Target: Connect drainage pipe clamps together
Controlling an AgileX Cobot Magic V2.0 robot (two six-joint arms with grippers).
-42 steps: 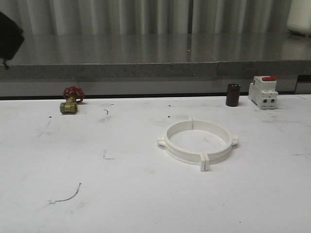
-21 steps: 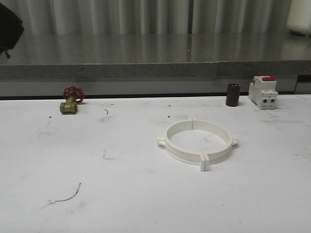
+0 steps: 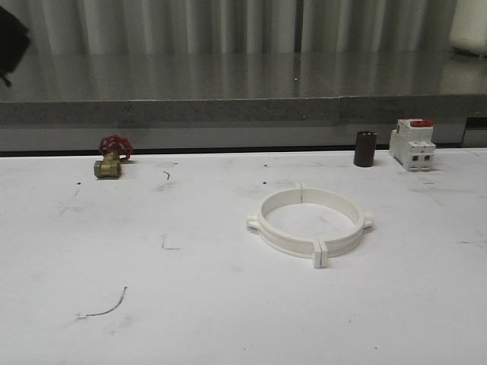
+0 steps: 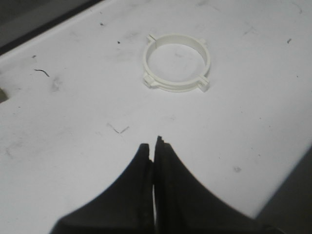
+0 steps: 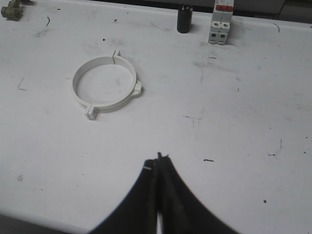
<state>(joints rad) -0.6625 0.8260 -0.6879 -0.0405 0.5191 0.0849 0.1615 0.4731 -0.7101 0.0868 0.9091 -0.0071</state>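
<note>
In the front view, the drainage pipe clamps [image 3: 310, 224] are lying joined as one white ring on the white table [image 3: 190, 304], right of centre, seams showing at 12 and 6 o'clock. From the ring, a brass valve [image 3: 111, 158] is sitting toward 10 o'clock, a dark cylinder [image 3: 365, 148] at 1 o'clock, and a red-topped breaker [image 3: 412, 144] just beyond it.

In the left wrist view, the left gripper [image 4: 155, 146] is showing its jaws pressed together, empty, well apart from the ring.

In the right wrist view, the right gripper [image 5: 158, 163] is likewise closed on nothing; the ring's small side tabs are showing clearly.
</note>
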